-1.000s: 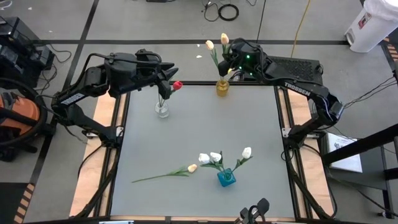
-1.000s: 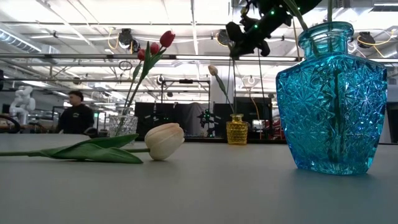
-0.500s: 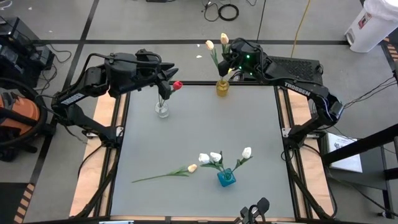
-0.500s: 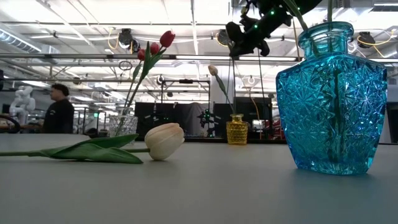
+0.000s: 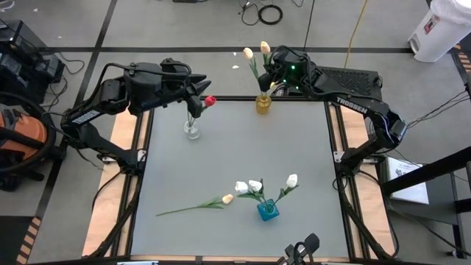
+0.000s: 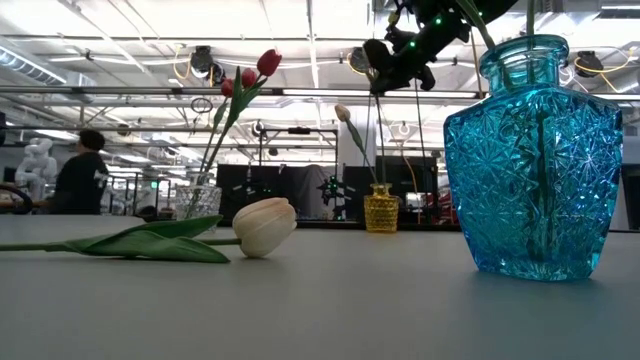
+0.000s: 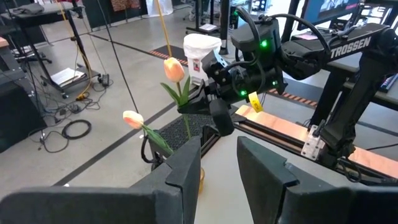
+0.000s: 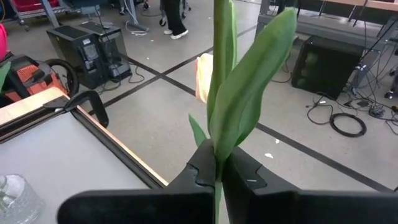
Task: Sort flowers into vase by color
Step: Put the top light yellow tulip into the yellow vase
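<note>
Across the grey tabletop [image 5: 235, 154] three vases stand apart: a clear one [image 5: 191, 130] at the far left, a yellow one [image 5: 263, 104] at the far edge, a blue one [image 5: 268, 210] near the front.

Right gripper [image 5: 274, 73] hovers just above the yellow vase, its fingers pinched tight on a green stem [image 8: 219, 74]; the cream-yellow tulip [image 5: 266, 46] on that stem rises above it, and the low view shows the stem reaching down toward the vase's mouth. Left gripper [image 5: 197, 90] waits over the clear vase, its fingers [image 7: 186, 171] parted with nothing between them.

Risk, as I judge it: let go before the stem sits well inside the narrow neck and the flower may tip out, or a sideways nudge could topple that small vase.

Count, in the high view:
- Vases: three.
- Tulips in the blue vase: three white [image 5: 254, 186].
- Tulips at the yellow vase: two, the held one and a second [image 5: 249, 53].
- Red tulips in the clear vase: one head in the high view [image 5: 210, 101], three in the low view.
- Loose flowers: one cream tulip [image 5: 227, 199] lying on the tabletop left of the blue vase.
</note>
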Action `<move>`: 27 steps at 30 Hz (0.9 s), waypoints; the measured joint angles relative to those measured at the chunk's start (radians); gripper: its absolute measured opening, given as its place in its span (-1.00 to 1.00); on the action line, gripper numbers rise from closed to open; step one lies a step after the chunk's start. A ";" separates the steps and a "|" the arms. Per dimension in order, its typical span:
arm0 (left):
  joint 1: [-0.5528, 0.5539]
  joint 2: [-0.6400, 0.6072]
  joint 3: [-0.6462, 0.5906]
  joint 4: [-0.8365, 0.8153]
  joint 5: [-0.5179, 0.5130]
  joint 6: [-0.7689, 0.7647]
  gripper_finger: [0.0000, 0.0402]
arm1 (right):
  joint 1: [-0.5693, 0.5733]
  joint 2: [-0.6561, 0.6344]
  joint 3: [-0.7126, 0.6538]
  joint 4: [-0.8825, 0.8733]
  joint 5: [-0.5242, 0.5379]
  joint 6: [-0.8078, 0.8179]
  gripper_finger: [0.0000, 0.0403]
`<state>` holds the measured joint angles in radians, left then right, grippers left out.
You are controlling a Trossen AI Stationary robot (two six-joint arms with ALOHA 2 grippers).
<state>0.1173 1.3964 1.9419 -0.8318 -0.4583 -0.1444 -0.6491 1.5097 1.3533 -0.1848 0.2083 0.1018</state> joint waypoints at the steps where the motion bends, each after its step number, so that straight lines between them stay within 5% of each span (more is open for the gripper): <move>1: 0.000 0.000 0.000 0.000 0.000 0.000 -0.44 | 0.000 0.000 0.000 0.000 0.000 -0.006 -1.00; 27: 0.000 0.000 0.000 0.000 0.000 -0.005 -0.44 | 0.003 0.000 0.000 -0.017 -0.005 -0.009 -0.88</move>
<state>0.1173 1.3964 1.9419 -0.8314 -0.4580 -0.1493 -0.6464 1.5097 1.3533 -0.2022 0.2031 0.0925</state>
